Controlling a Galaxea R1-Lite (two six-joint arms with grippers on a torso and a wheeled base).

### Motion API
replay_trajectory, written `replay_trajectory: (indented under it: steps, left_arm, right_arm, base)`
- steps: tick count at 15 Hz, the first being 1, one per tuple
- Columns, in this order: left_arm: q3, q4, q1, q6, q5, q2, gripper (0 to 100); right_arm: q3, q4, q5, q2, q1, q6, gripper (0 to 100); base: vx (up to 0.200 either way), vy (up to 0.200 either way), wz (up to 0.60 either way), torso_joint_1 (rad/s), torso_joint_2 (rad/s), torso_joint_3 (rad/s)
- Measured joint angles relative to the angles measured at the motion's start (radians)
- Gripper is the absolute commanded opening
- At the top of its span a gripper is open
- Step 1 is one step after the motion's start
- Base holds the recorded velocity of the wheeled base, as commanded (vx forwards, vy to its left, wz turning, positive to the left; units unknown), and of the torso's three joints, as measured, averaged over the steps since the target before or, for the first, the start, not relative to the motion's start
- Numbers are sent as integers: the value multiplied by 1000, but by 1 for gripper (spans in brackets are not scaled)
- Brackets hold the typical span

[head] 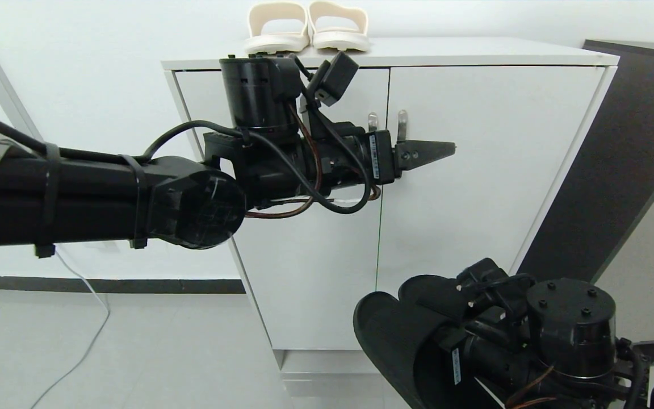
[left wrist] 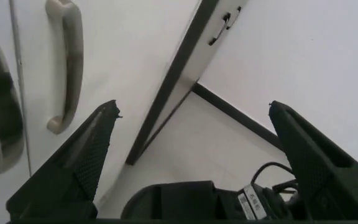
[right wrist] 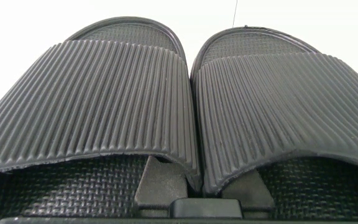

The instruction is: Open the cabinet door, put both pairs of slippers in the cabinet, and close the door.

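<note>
Cabinet door (head: 491,187): shut, flush with the left-hand door (head: 304,272), the seam between them running straight down. Two upright metal handles beside that seam near the top, long axis vertical, the right door's handle (head: 402,125) being the one to pull.

Left gripper (head: 437,151): raised at about handle height in front of the doors, far nearer to them than the right arm. Jaws spread wide, holding nothing. Seen from the left wrist, handle (left wrist: 67,74) lying out beyond one finger (left wrist: 73,168), on the robot's left of the gap, not between the two. Gap set across the handle's length, so probably calls only for a sideways shift and a push forward before closing. Distance off the door face hard to judge.

Right gripper (right wrist: 197,196): low, before the cabinet's lower right, clamped on the pair of black slippers (right wrist: 123,99) held side by side.

Cream slippers (head: 307,28): on top of the cabinet (head: 474,52), above the left-hand door, well apart from both grippers.
</note>
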Motion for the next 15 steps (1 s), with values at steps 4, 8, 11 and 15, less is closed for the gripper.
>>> replay_trajectory:
  steps: [4,8,11,15]
  left_arm:
    - [-24,-2,8,2,56,12,100]
    - [-93,1,12,8,97,54,100]
    - [-146,6,16,9,106,101,100]
    - [-176,6,19,10,114,141,0]
  right_arm:
    - [1,0,0,-1,0,0,0]
    - [3,0,-1,-1,0,1,0]
    - [3,0,-1,-1,0,0,0]
    - [3,0,-1,-1,0,1,0]
  base:
    - [0,0,0,0,0,0]
    - [0,0,0,0,0,0]
    - [0,0,0,0,0,0]
    - [0,0,0,0,0,0]
